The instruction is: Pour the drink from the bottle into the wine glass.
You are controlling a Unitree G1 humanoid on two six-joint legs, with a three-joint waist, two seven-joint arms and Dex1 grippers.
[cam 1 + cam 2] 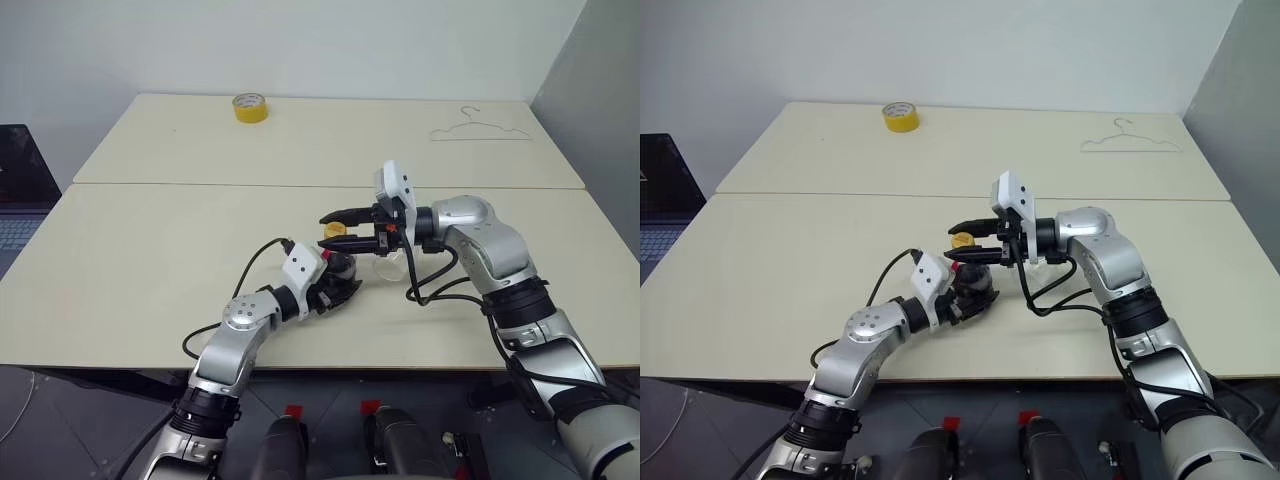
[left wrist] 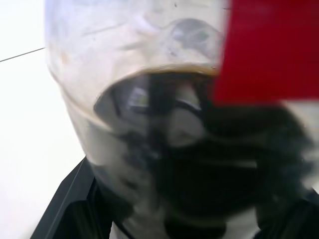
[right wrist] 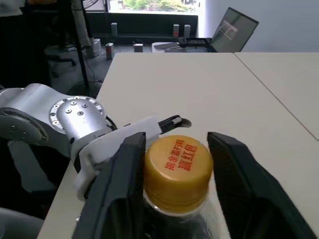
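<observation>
On beige table (image 1: 150, 250), L pincer (image 1: 335, 290) grasping ribbed plastic bottle (image 2: 164, 149), R pincer (image 3: 174, 169) released, straddling round yellow cap (image 3: 178, 167).

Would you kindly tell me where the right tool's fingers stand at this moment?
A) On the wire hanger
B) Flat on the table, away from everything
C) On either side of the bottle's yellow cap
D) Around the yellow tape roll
C: in the right wrist view the right tool has one black finger on each side of the yellow cap of the bottle, with a gap on one side.
</observation>
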